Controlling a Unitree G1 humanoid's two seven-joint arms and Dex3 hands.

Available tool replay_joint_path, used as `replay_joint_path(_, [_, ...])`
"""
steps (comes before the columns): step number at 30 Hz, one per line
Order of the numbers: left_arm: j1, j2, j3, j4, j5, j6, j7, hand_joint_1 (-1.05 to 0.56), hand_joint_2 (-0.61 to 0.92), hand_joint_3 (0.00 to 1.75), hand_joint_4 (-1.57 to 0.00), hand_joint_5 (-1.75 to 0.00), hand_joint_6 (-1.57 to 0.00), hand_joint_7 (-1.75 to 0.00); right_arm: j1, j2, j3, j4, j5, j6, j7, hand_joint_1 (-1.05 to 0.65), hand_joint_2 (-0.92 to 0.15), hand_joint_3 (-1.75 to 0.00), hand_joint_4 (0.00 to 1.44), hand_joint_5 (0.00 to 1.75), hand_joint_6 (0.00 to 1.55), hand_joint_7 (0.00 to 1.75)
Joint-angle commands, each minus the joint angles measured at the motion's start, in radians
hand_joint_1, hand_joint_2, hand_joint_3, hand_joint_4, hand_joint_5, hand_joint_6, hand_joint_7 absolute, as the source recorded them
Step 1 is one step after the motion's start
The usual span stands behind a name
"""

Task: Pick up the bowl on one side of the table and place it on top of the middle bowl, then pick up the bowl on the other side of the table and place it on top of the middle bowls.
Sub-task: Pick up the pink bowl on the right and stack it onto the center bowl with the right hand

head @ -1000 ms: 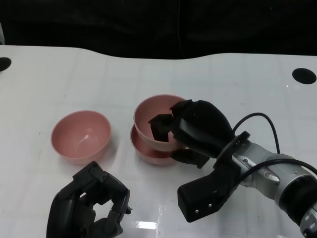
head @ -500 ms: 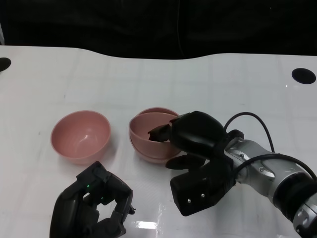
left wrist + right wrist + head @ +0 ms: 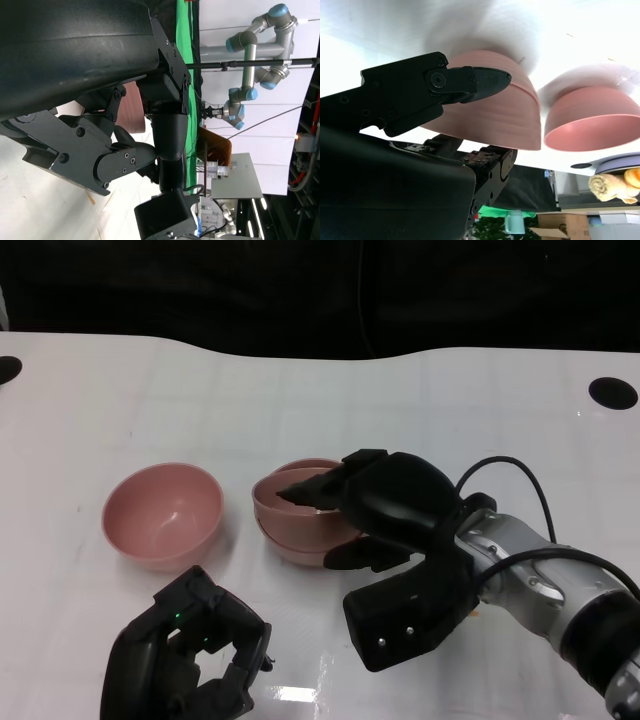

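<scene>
Head view looks down; wrist views sit close, sharing pink bowls (image 3: pixel 300 515).

white table (image 3: pixel 450 400) | left pink bowl (image 3: pixel 163 514) | middle stacked pink bowls (image 3: pixel 300 525)

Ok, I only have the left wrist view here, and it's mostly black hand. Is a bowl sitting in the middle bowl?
Observer: Yes. In the head view the upper bowl sits nested in the middle bowl.
Operator: Is the right hand on it?
Observer: The right hand is open at its rim, one finger lying over the inside.
Operator: And the other side bowl?
Observer: The left bowl stands alone on the white table, apart from the stack. The left hand is in front of it, fingers curled, holding nothing.
</scene>
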Motion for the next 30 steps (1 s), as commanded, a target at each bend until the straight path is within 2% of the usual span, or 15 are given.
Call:
replay_joint_path(1, [-0.001,0.011,0.008,0.000,0.001,-0.003,0.009,-0.14,0.62,0.93,-0.77,-1.62,-0.75,-1.39,0.044,-0.043,-0.025,-0.079,-0.001,0.013,-0.043,-0.72,-0.92,-0.37,0.23,0.27,0.32,0.00])
replay_joint_path(5, [-0.003,0.014,0.010,-0.001,-0.009,0.005,0.003,-0.15,0.60,0.96,-0.76,-1.63,-0.74,-1.39,0.087,-0.073,-0.033,-0.153,-0.004,0.019,-0.058,-0.71,-0.92,-0.37,0.22,0.27,0.31,0.00])
replay_joint_path(11, [0.001,0.018,0.013,-0.001,-0.009,0.006,0.004,-0.17,0.65,0.87,-0.76,-1.63,-0.74,-1.39,0.152,-0.106,-0.033,-0.235,-0.027,0.023,-0.074,-0.71,-0.92,-0.36,0.20,0.28,0.30,0.00])
replay_joint_path(21, [0.003,0.021,0.010,-0.003,-0.018,0.003,-0.001,-0.19,0.74,0.69,-0.76,-1.64,-0.74,-1.39,0.208,-0.120,-0.018,-0.251,-0.056,0.017,-0.067,-0.72,-0.92,-0.38,0.15,0.29,0.27,0.00])
replay_joint_path(25, [0.004,0.022,0.010,-0.005,-0.014,0.005,0.003,-0.18,0.74,0.68,-0.76,-1.63,-0.74,-1.39,0.217,-0.120,-0.007,-0.243,-0.066,0.022,-0.067,-0.72,-0.92,-0.38,0.15,0.30,0.27,0.00])
replay_joint_path(30, [0.005,0.024,0.009,-0.007,-0.024,0.009,-0.005,-0.17,0.70,0.78,-0.76,-1.63,-0.74,-1.38,0.216,-0.109,-0.003,-0.231,-0.066,0.029,-0.066,-0.71,-0.92,-0.37,0.15,0.31,0.28,0.01])
